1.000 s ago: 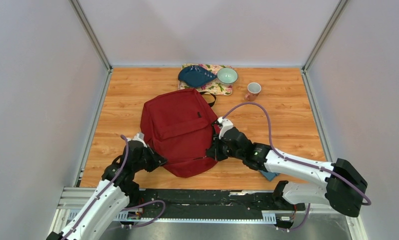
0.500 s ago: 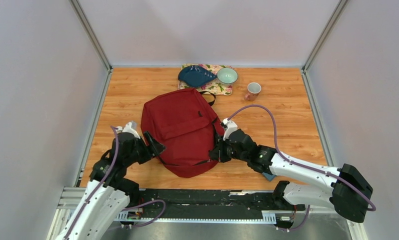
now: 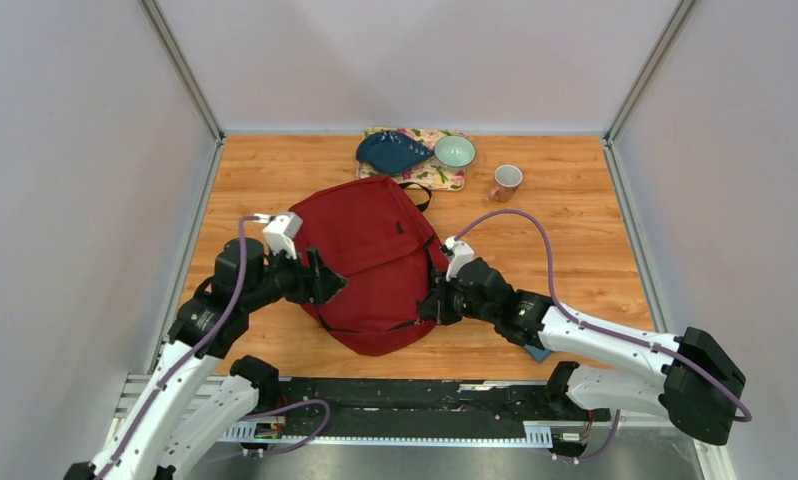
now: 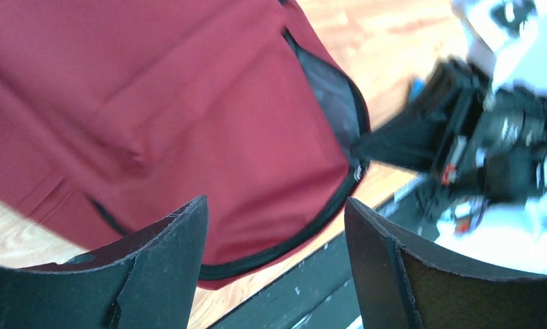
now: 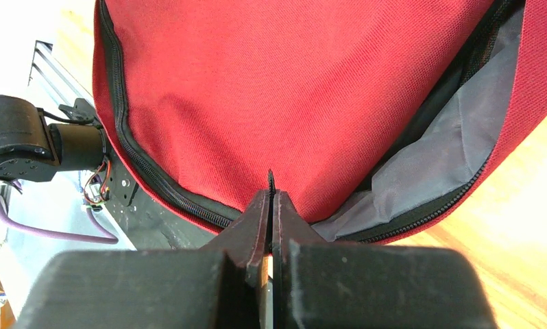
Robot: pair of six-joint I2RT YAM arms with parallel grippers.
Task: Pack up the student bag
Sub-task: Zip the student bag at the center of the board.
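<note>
The student bag (image 3: 365, 255), a large dark red backpack, lies flat in the middle of the table. Its black zipper stands partly undone along the right side, showing grey lining (image 5: 428, 157). My right gripper (image 3: 428, 303) is at the bag's lower right edge, shut on a thin black piece of the zipper edge (image 5: 271, 179). My left gripper (image 3: 329, 281) hovers open over the bag's lower left part, holding nothing. In the left wrist view the bag (image 4: 188, 103) fills the space beyond the left gripper (image 4: 276, 200), whose fingers stand wide apart.
At the back lies a floral mat (image 3: 440, 178) with a dark blue item (image 3: 390, 152) and a pale green bowl (image 3: 455, 151). A pink mug (image 3: 506, 181) stands to the right of the mat. A small blue thing (image 3: 537, 351) peeks out under my right arm.
My left gripper opened, let go of the bag's left edge and rose almost straight up over the bag. The right gripper, still shut, pulled the bag's edge slightly right.
</note>
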